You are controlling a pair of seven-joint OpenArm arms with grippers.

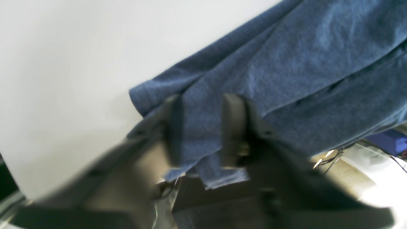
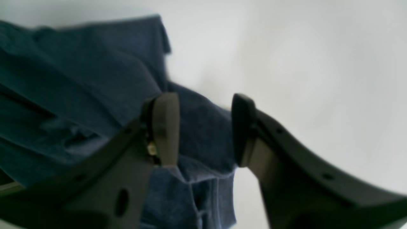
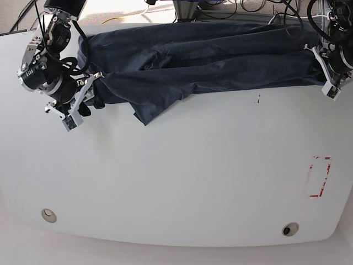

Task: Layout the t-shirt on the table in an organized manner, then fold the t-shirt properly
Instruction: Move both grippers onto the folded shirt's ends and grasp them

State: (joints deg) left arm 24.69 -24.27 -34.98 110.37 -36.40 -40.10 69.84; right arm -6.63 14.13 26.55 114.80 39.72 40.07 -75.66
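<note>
The dark navy t-shirt point(image 3: 204, 55) lies stretched sideways along the far edge of the white table point(image 3: 176, 182), rumpled, with one flap pointing toward the middle. My left gripper point(image 3: 325, 77) is at the shirt's right end. In the left wrist view its jaws point(image 1: 203, 127) stand narrow, and cloth point(image 1: 286, 63) fills the gap where the shirt hangs over the table's edge. My right gripper point(image 3: 83, 102) is at the shirt's left end. There its fingers point(image 2: 205, 130) also stand narrow, with a fold of the shirt point(image 2: 79, 79) between them.
A red rectangle outline point(image 3: 320, 176) is marked near the table's right side. Two round grommet holes point(image 3: 48, 215) point(image 3: 290, 228) sit near the front edge. Cables point(image 3: 242, 8) run behind the far edge.
</note>
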